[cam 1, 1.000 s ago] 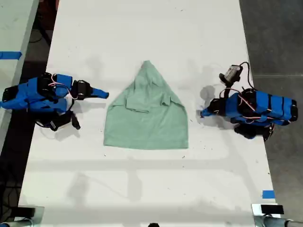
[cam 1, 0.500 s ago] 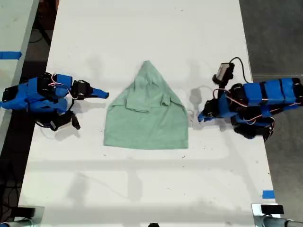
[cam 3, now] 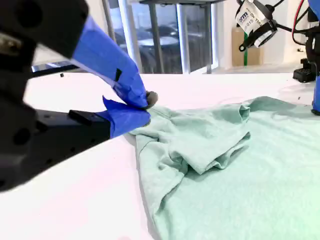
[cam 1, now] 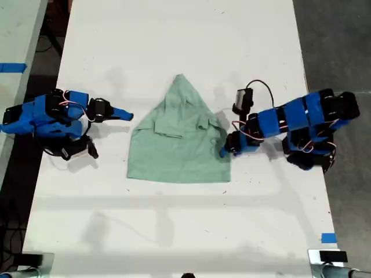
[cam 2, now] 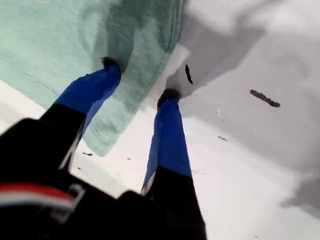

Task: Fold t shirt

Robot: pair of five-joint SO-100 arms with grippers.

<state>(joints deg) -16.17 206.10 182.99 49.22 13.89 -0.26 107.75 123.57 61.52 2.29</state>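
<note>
Jaws apart, perhaps astride t shirt (cam 2: 60, 35) edge

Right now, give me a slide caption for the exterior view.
My first gripper, open, reaches the edge of the pale mint-green cloth t shirt on the white table.

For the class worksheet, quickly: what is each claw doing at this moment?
My first gripper: claw open, straddling the t shirt edge.
My second gripper: claw shut, holding nothing.
</note>
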